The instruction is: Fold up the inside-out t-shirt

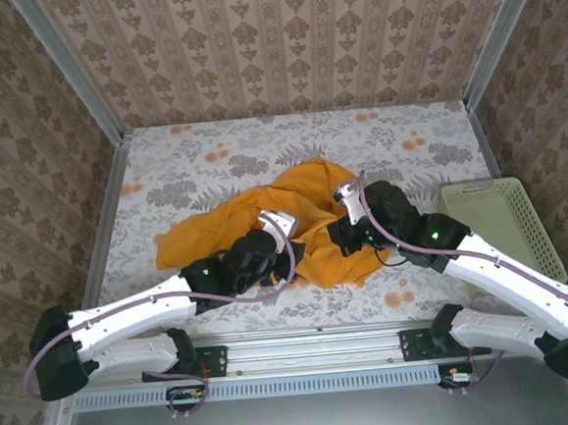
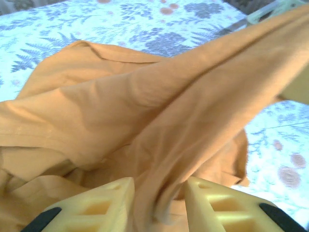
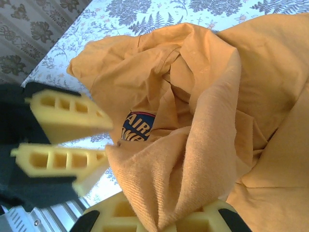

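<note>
The right gripper is clamping a thick bunched fold of the mustard-orange soft cotton short-sleeved t-shirt, with its yellow ribbed fingers pressing the cloth from both sides. The left gripper is standing with its jaws parted. A ridge of the t-shirt is running between them and, judging by the shadow on either side, it is lying slack rather than pinched. The garment is lying crumpled near the middle of the flat floral-patterned table, between the two arms, with a patch of dark blue printed lettering showing deep inside the folds. The pale cream plastic mesh basket is sitting apart from it at the table's right edge. Assessment: the work is sitting at the turning-out and spreading step, and no fold is made yet. The next move is calling for a firm hold by the left gripper on a hem or shoulder, then for both arms drawing the cloth apart and flat.
</note>
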`<control>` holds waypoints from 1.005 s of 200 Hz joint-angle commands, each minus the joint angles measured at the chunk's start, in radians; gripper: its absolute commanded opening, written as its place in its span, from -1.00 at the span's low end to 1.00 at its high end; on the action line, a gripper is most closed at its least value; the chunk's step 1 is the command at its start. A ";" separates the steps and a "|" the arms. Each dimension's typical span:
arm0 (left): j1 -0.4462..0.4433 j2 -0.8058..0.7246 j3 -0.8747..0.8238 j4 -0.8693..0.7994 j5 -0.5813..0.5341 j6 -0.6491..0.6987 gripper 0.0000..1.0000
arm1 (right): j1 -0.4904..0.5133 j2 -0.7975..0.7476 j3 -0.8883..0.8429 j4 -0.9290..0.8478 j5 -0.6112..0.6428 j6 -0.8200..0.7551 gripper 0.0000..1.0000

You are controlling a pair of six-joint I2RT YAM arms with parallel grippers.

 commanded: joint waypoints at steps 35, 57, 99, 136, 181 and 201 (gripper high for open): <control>-0.058 0.137 0.040 0.108 -0.020 -0.039 -0.48 | -0.004 -0.017 0.053 0.002 -0.022 0.003 -1.00; -0.049 0.174 0.036 0.157 0.006 -0.053 -0.42 | -0.004 -0.014 0.052 0.004 -0.018 0.007 -1.00; 0.022 0.209 0.028 0.139 -0.003 -0.130 -0.41 | -0.005 -0.016 0.041 0.011 -0.005 0.015 -1.00; 0.088 0.213 0.015 0.123 0.015 -0.148 -0.26 | -0.003 -0.022 0.033 0.004 -0.010 0.027 -1.00; 0.116 0.205 -0.023 0.227 0.162 -0.103 -0.41 | -0.004 -0.027 0.025 -0.020 0.036 0.042 -1.00; 0.114 0.202 -0.025 0.252 0.232 -0.069 -0.58 | -0.015 -0.015 0.035 -0.029 0.071 0.034 -1.00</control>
